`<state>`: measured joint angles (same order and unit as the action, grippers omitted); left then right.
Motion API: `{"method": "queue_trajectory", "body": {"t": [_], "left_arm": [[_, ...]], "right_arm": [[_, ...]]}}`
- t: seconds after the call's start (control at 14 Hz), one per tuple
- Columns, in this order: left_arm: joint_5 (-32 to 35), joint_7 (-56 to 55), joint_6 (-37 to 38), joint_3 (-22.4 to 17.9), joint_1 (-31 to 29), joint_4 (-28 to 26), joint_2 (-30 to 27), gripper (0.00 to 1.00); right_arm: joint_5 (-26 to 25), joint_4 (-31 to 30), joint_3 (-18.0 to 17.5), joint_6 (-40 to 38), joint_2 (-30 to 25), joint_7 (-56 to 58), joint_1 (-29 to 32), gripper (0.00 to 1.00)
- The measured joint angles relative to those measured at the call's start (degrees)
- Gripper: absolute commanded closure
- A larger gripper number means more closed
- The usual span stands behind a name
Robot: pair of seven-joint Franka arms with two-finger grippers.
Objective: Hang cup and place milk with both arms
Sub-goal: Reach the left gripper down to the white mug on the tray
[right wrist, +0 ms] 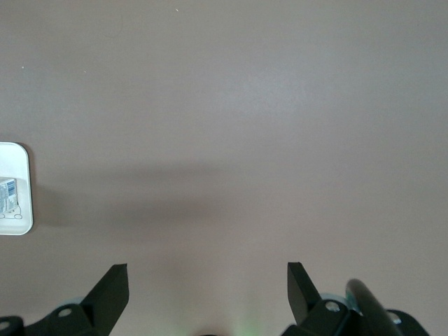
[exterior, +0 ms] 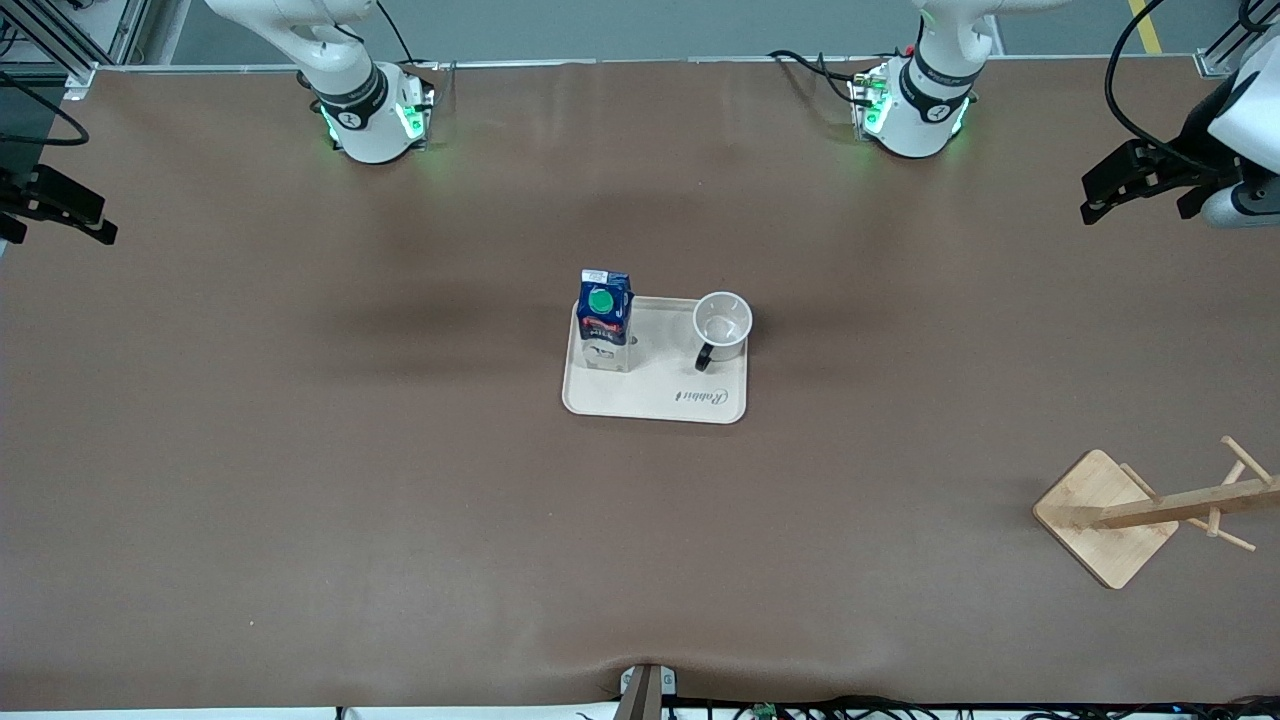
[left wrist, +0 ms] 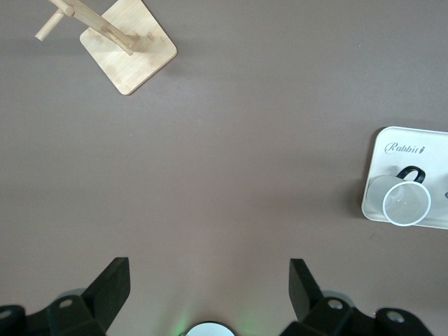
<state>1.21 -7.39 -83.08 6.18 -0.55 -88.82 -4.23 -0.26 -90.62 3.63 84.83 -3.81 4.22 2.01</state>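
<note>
The white cup (exterior: pixel 722 322) stands upright on a beige tray (exterior: pixel 655 400) in the middle of the table, its black handle turned toward the front camera. The dark blue milk carton (exterior: pixel 604 318) with its green cap stands on the same tray, beside the cup toward the right arm's end. My left gripper (exterior: pixel 1135 195) is open and empty, held high over the left arm's end of the table. In its wrist view (left wrist: pixel 210 280) the cup (left wrist: pixel 406 203) and tray (left wrist: pixel 420 148) show far off. My right gripper (exterior: pixel 55 225) is open and empty, high over the right arm's end (right wrist: pixel 208 280).
A wooden cup rack (exterior: pixel 1110 515) with a square base and pegs stands near the left arm's end, nearer to the front camera than the tray; it also shows in the left wrist view (left wrist: pixel 129 45). The tray's edge (right wrist: pixel 17 157) shows in the right wrist view. Brown tabletop surrounds the tray.
</note>
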Motion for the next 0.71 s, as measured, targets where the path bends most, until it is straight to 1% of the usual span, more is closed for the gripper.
{"method": "queue_trajectory", "body": {"t": [0.5,0.71], "left_arm": [[0.0,0.1,0.0,0.1,0.5,0.0,0.5,0.0],[0.0,0.2,0.0,1.9,0.8,0.1,2.7,0.0]], "right_arm": [[0.0,0.0,0.0,0.0,0.0,0.0,0.0,0.0],[0.0,0.0,0.0,-0.1,0.0,0.0,0.0,0.0]]}}
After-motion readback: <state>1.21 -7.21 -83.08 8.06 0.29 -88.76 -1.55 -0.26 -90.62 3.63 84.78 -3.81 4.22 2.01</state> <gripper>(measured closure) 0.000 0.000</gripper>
